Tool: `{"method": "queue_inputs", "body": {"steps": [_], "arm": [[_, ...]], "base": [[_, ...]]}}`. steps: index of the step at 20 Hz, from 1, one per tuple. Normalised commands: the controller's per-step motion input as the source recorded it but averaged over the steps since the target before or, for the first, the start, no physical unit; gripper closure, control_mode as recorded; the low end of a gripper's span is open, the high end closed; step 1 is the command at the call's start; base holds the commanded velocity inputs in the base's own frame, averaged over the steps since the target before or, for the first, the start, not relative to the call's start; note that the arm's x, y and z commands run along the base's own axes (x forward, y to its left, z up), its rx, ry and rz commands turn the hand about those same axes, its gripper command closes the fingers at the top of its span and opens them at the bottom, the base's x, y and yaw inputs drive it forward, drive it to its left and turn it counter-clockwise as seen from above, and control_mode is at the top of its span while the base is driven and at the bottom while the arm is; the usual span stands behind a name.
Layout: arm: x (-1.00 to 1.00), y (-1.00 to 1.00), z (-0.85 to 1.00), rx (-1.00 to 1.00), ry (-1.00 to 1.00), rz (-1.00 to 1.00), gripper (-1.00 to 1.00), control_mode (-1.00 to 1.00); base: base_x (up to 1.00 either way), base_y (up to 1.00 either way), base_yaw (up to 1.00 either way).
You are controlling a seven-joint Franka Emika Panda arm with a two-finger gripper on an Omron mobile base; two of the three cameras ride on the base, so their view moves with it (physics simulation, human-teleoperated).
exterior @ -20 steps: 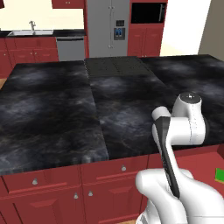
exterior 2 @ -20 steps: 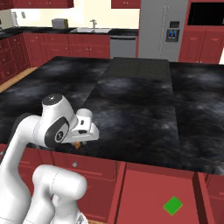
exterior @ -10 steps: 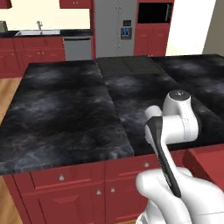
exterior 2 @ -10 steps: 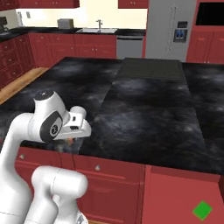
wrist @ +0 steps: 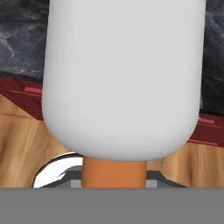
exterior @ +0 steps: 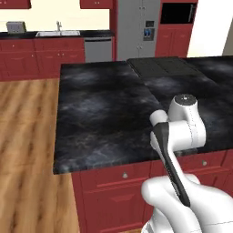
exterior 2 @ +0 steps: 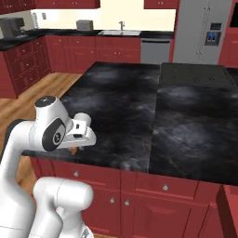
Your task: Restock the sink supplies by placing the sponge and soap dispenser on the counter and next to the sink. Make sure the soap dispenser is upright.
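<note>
The soap dispenser (wrist: 120,83), a white rounded bottle with an orange-brown pump neck, looms close in the hand view, and my gripper is shut on it. In the right base view my gripper (exterior 2: 77,145) hangs at the island's near left corner, with a bit of the dispenser's orange top (exterior 2: 74,150) peeking out below the hand. The black counter (exterior: 93,33) with the pale sink (exterior: 57,33) and its tap runs along the far wall, a long way from my hand; the right base view shows the same counter (exterior 2: 60,32) and sink (exterior 2: 120,33). The sponge is out of view.
The wide black island (exterior: 104,113) with its cooktop (exterior: 159,66) lies right in front of me. A silver toaster (exterior: 16,27) stands left of the sink. A steel fridge (exterior: 136,27) and dishwasher (exterior: 98,49) are at the back. Open wood floor (exterior: 27,136) lies to the left.
The whole scene has slid right in both base views, so the base has driven left along the island. The arm's pose and the grip on the soap dispenser look unchanged.
</note>
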Motion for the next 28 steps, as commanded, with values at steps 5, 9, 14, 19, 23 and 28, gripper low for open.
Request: {"method": "queue_inputs", "body": {"steps": [5, 9, 14, 19, 23, 28], "arm": [[0.00, 0.00, 0.00, 0.00, 0.00, 0.00, 1.00, 1.00], [0.00, 0.00, 0.00, 0.00, 0.00, 0.00, 1.00, 1.00], [0.00, 0.00, 0.00, 0.00, 0.00, 0.00, 1.00, 1.00], [0.00, 0.00, 0.00, 0.00, 0.00, 0.00, 1.00, 1.00], [0.00, 0.00, 0.00, 0.00, 0.00, 0.00, 1.00, 1.00], [0.00, 0.00, 0.00, 0.00, 0.00, 0.00, 1.00, 1.00]], "base": [[-0.16, 1.00, 0.00], [-0.10, 1.00, 0.00], [0.00, 1.00, -0.02], [0.28, 1.00, -0.07], [0.74, 1.00, -0.13], [0.98, 1.00, -0.17]]}}
